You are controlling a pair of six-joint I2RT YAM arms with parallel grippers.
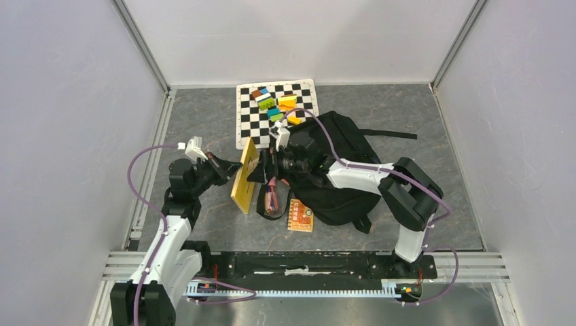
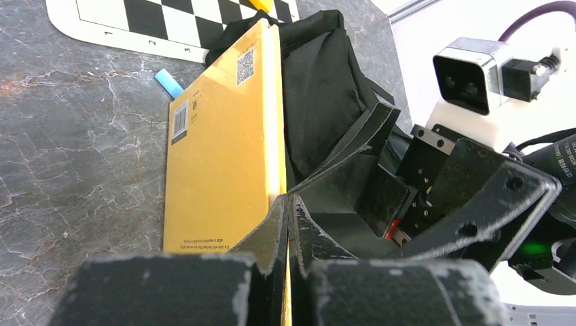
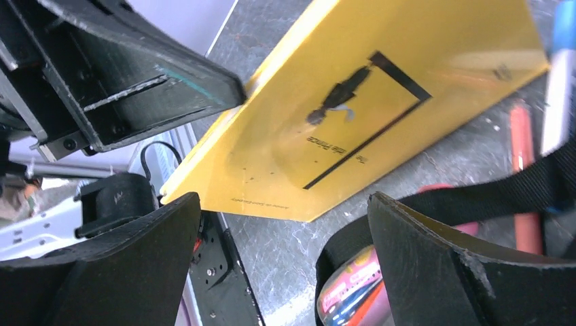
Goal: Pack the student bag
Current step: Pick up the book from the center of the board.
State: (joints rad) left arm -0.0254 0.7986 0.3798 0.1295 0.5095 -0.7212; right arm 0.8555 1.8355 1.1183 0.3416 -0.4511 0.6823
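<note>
Now seeing left gripper (image 1: 233, 166) pinching upright yellow book (image 1: 244, 178) by its edge, right gripper (image 1: 263, 170) with fingers spread wide just beside book, student bag (image 1: 343, 197) lying under right arm, by checkered mat (image 1: 248, 129).

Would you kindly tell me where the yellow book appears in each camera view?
Top external: yellow book left of centre, held upright.
Left wrist: centre-left, barcode cover facing the camera.
Right wrist: upper middle to right.
Shared landmark: the left gripper shut on its edge.
</note>
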